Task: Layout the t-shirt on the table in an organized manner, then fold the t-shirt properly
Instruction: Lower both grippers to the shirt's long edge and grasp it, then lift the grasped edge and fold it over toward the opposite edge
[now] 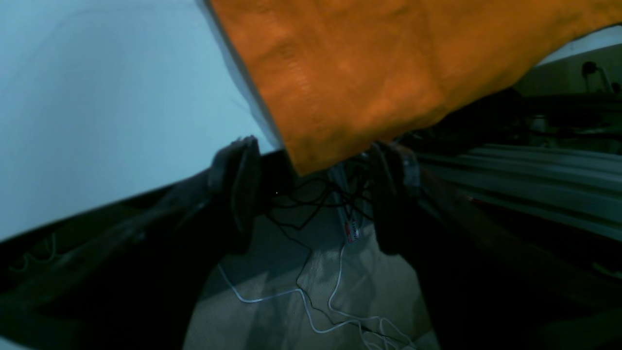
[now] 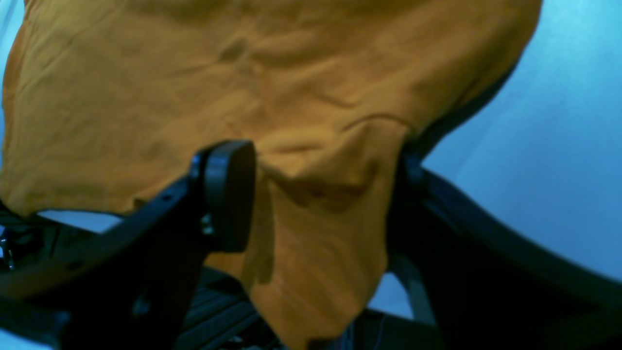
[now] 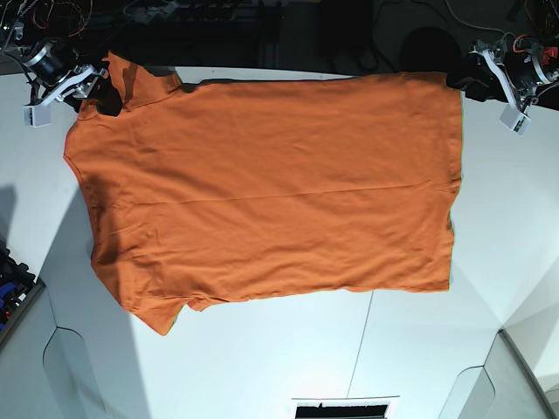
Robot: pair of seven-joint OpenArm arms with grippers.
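Note:
The orange t-shirt (image 3: 262, 192) lies spread flat on the white table (image 3: 262, 367), sleeves toward the base view's left and hem toward its right. My left gripper (image 3: 465, 83) (image 1: 316, 194) stands open at the far hem corner. In the left wrist view that t-shirt (image 1: 369, 73) corner hangs over the table (image 1: 97, 97) edge just above the gap between the fingers. My right gripper (image 3: 94, 98) (image 2: 316, 194) is open at the far sleeve. There the t-shirt (image 2: 243, 87) cloth droops between its wide-apart fingers, ungripped.
Beyond the table's dark far edge, cables (image 1: 311, 301) lie on the floor and metal rails (image 1: 534, 175) run past. A thin seam (image 3: 360, 349) crosses the tabletop. A blue object (image 3: 9, 288) sits at the left edge, a dark slot (image 3: 341, 408) at the near edge.

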